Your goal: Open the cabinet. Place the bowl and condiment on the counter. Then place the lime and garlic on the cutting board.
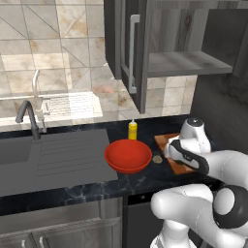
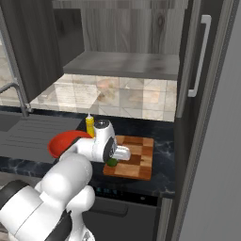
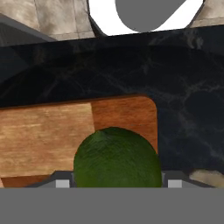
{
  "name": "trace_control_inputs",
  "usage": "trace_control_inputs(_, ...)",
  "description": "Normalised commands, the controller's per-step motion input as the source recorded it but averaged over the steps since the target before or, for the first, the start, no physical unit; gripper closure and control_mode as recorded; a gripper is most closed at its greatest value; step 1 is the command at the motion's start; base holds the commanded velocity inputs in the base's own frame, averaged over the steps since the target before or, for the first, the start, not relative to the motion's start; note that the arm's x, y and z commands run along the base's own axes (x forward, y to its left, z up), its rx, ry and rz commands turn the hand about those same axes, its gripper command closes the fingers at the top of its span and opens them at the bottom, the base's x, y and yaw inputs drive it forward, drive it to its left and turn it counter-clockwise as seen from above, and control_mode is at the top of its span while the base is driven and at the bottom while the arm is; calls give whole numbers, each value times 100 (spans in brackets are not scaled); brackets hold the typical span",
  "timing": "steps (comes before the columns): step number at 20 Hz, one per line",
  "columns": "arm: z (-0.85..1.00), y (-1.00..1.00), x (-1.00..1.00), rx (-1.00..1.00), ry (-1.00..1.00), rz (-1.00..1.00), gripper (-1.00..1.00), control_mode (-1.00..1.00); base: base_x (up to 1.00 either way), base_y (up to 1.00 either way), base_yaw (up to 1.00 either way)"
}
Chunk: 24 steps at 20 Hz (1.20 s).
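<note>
Left base view showed the cabinet standing open above the tool, its shelf bare. The red bowl sat on the black tabletop to the tool's left, with nothing visible inside it. The yellow condiment stood upright just behind the bowl. The garlic lay on the tabletop between the bowl and the cutting board, close by the tool's side. The tool itself was hidden behind the robot's wrist, low over the board.

Right base view showed the cutting board directly beneath the tool, and the lime peeking out under the wrist, over the board's near left part. The bowl lay behind the arm on the left, the condiment beyond it. The cabinet's shelf again held nothing.

Hand view showed the lime sitting squarely between the two fingertips of the tool, with the jaws standing wide, about as far apart as the fruit is broad; whether they pressed on it I could not tell. The cutting board lay under the lime, its rounded corner just ahead of the tool, and dark tabletop beyond. A pale sliver of garlic showed beside the right fingertip.
</note>
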Motion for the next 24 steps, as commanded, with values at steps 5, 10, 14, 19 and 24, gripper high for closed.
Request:
trace_control_inputs(5, 0, -21, 15, 0, 0, 0, 100, -100, 0, 0, 0)
trace_control_inputs(10, 0, -12, 16, 0, 0, 0, 100, -100, 0, 0, 0)
trace_control_inputs(14, -2, -3, 21, 0, 4, 0, -100, -100, 0, 0, 0)
trace_control_inputs(19, -1, -7, 21, 0, 3, 0, -100, -100, 0, 0, 0)
trace_control_inputs(24, 0, -17, 4, 1, 0, 0, -100, -100, 0, 0, 0)
